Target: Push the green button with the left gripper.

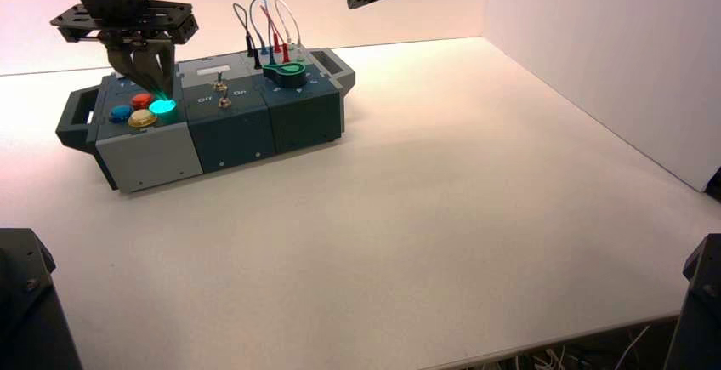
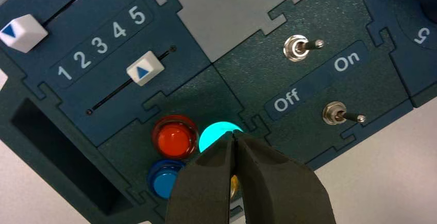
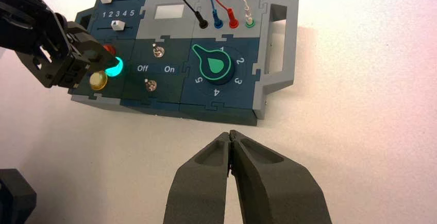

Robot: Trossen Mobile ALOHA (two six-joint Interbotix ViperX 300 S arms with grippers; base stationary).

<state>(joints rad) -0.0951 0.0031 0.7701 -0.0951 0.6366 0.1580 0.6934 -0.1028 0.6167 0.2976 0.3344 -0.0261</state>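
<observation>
The green button (image 1: 161, 106) glows bright teal at the left end of the box (image 1: 229, 128), beside the red button (image 1: 141, 99), the blue button (image 1: 120, 113) and the yellow button (image 1: 142, 119). My left gripper (image 1: 159, 92) comes straight down onto it, shut. In the left wrist view its closed tips (image 2: 234, 135) touch the edge of the lit green button (image 2: 215, 134) and cover part of it. The right wrist view shows that same left gripper (image 3: 105, 59) resting against the lit green button (image 3: 114, 68). My right gripper (image 1: 352, 2) hangs shut high in front of the box, holding nothing.
Two toggle switches (image 2: 301, 46) (image 2: 341, 115) flank the Off/On lettering, both levers leaning to the On side. Two white sliders (image 2: 145, 68) sit by the 1–5 scale. A green teardrop knob (image 3: 215, 67) and looped wires (image 1: 268, 21) occupy the box's right end. A white wall (image 1: 595, 47) stands at right.
</observation>
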